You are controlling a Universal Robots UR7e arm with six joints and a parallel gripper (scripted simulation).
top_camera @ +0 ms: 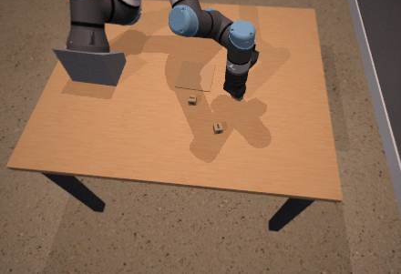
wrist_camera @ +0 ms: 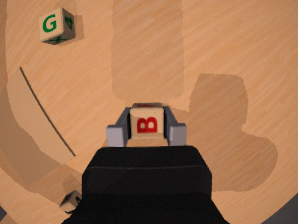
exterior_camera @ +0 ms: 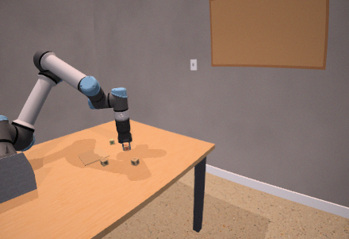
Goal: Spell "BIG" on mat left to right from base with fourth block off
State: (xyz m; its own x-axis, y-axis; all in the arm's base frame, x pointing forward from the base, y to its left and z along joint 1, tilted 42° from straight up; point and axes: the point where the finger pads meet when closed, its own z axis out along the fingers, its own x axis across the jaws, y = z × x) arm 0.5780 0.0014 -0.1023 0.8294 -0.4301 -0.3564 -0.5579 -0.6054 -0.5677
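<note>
Wrist view alone shows the tool (wrist_camera: 145,131) clamping block B (wrist_camera: 147,124).

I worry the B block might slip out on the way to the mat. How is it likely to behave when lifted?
The B block looks like a stiff cube with flat sides, so the gripper pads should sit flush. It probably won't roll or sag. It seems small, likely light.

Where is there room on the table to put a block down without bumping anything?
Roomy: the mat carries no blocks, and the wide stretch toward the near table edge is open. Crowded: beside the mat, where one block sits at its edge, another lies nearby, and the tool is shut on the B block. The G block sits apart.
</note>
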